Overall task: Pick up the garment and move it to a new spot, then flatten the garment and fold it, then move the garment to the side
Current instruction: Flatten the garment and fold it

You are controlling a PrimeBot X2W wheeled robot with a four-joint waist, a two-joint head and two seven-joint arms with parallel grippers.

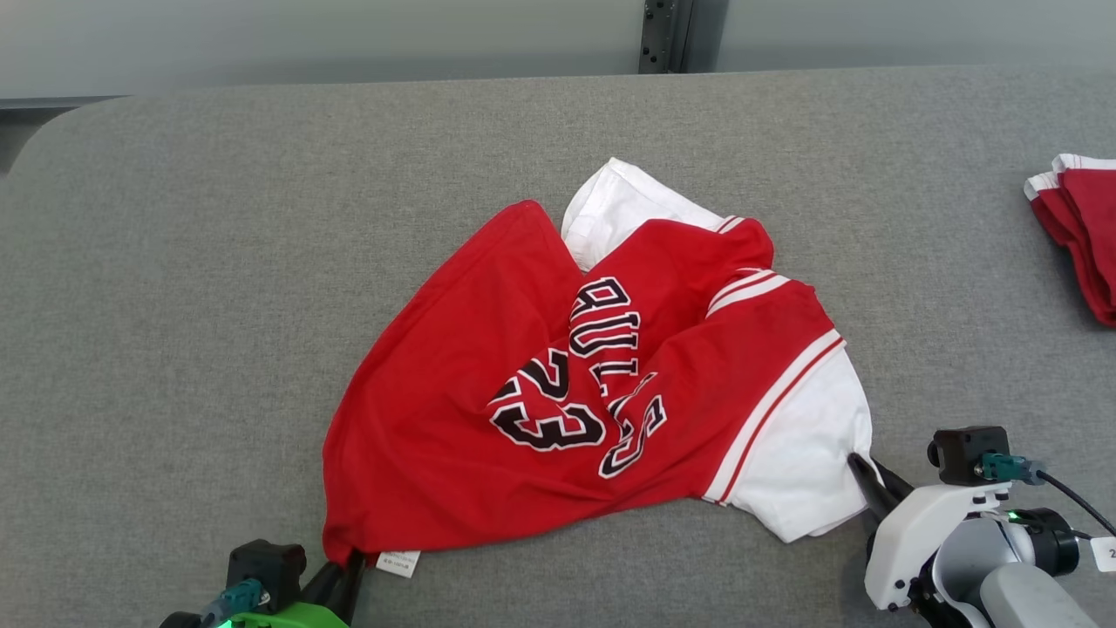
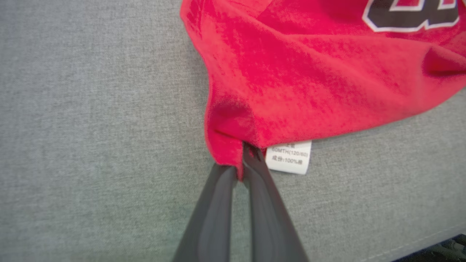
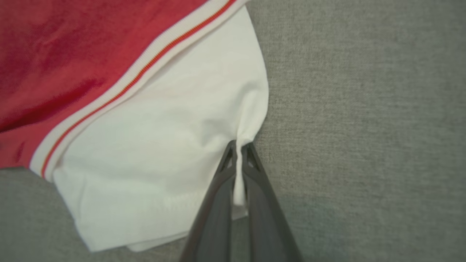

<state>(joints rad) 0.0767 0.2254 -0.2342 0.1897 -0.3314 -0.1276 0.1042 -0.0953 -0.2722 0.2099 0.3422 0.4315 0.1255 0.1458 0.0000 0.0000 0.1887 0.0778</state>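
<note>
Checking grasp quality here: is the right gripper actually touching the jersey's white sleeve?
Touching. The right wrist view shows the right gripper shut on the white sleeve of the jersey, a fold of fabric squeezed between its fingers.

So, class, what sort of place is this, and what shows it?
Likely a robot garment-folding test bench: a grey fabric-covered table, a red jersey held by the left gripper and right gripper, another red garment set aside.
</note>
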